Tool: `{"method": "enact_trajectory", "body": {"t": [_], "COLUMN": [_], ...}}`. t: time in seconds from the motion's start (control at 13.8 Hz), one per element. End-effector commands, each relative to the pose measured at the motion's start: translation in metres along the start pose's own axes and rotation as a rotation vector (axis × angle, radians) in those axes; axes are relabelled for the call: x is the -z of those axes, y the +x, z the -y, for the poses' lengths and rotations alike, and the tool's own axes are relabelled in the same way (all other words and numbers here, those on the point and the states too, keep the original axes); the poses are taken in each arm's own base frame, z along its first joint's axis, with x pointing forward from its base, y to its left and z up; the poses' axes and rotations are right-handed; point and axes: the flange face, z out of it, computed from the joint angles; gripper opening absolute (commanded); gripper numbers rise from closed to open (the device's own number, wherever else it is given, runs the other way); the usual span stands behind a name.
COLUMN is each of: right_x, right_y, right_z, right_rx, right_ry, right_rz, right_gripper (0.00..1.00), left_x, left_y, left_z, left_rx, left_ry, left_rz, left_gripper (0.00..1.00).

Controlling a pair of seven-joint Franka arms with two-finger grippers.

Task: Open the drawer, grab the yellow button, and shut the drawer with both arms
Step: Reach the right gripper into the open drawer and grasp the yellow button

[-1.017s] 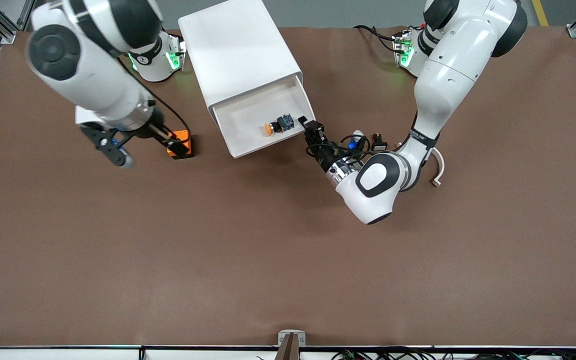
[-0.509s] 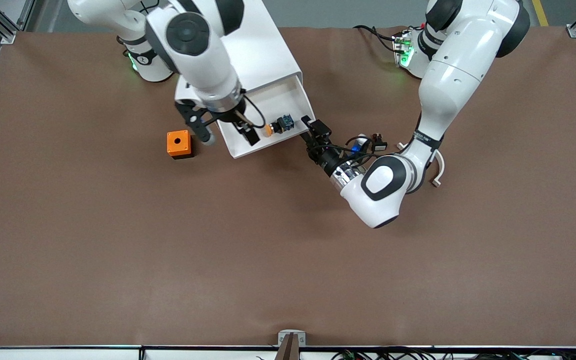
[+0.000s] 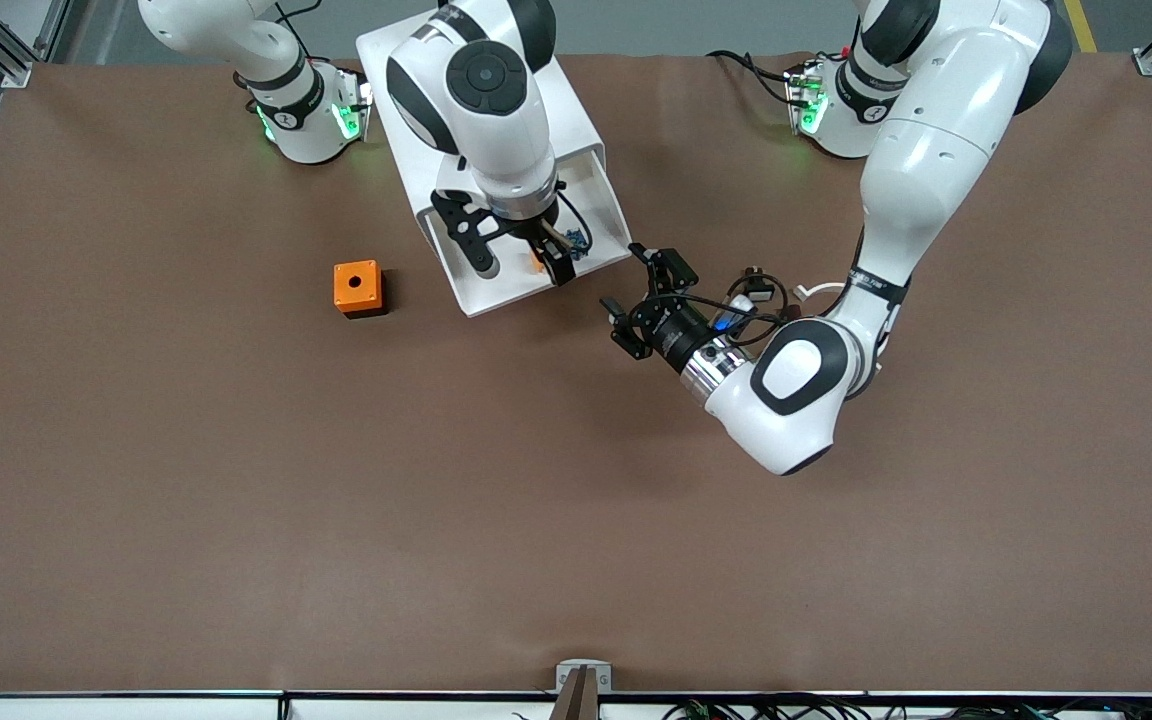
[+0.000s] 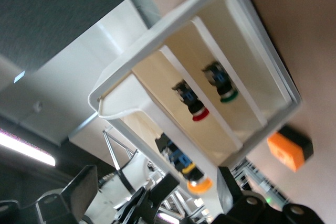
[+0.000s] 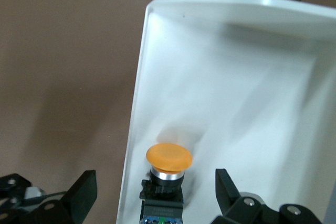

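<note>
The shallow white plastic top drawer (image 3: 496,285) stood pulled out of its large white rounded-corner cabinet (image 3: 456,100), its open tray facing up and angled toward the front camera. Inside lay the tiny push-button with a flat orange cap and black-and-blue body (image 5: 167,174), resting on its side on the drawer floor close to the drawer's front lip, cap pointing toward one side wall. In the front view it was largely hidden.

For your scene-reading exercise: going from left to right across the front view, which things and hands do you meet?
orange cube → right hand over the open drawer → left hand
</note>
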Motion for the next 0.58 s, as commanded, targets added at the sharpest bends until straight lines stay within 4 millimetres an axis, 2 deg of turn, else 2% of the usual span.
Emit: {"method": "enact_trajectory", "body": {"t": [0.0, 0.15, 0.36, 0.51], "right_x": [-0.008, -0.017, -0.028, -0.035], "right_y": [-0.012, -0.017, -0.026, -0.029], "right_z": [0.001, 0.000, -0.001, -0.002], "right_rx": [-0.025, -0.024, -0.016, -0.022], "right_ry": [0.006, -0.007, -0.023, -0.033], "right_rz": [-0.021, -0.027, -0.032, -0.036], "right_gripper": [0.97, 0.95, 0.91, 0.79], "left_x": [0.024, 0.030, 0.046, 0.059], "left_y": [-0.003, -0.001, -0.010, -0.020], "left_z": [0.002, -0.004, 0.003, 0.010], "left_rx": [-0.186, -0.317, -0.494, -0.611], "left_ry": [-0.079, -0.141, -0.245, -0.317], "left_rz": [-0.009, -0.055, -0.194, -0.309], "left_gripper": [1.00, 1.00, 1.00, 1.00]}}
